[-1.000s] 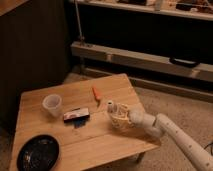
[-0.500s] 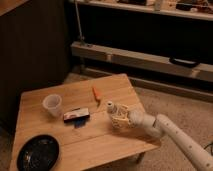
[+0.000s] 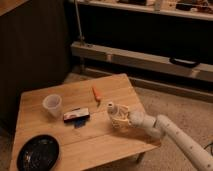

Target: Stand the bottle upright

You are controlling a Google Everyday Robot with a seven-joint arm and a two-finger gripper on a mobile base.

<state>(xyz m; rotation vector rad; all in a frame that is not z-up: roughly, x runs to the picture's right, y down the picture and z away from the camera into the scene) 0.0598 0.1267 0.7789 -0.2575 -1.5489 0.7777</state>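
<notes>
Hand (image 3: 119, 120) closed around the bottle (image 3: 111, 108), low over the table (image 3: 100, 145) near its camera-right edge. Whitish cap poking out above the hand, body close to vertical with a slight lean away from the wrist. Base hidden by the hand, so contact with the wood impossible to confirm.

Table: pale wooden planks, carrying all else. Arm (image 3: 175, 134) running from the hand toward the lower camera-right corner. Black round dish (image 3: 37, 152) well apart from the hand, camera-left and nearer the camera. Translucent plastic cup (image 3: 52, 105) upright, well apart to the camera-left of the hand. Dark flat packet (image 3: 76, 115) between cup and hand, apart from both. Small orange stick (image 3: 96, 93) lying flat just beyond the hand, not touching.

Hardly any change over the last second: hand and arm in the same spot, cap at the same height with the same near-upright tilt, nothing else shifted. Judged as the end of the righting move, with the tipping-up done and the hand pausing. Left to do, by that reading: settle the base flat, loosen the grip slowly, draw away without dragging the cap. Main risk: a slim bottle toppling on release if let go while leaning.
</notes>
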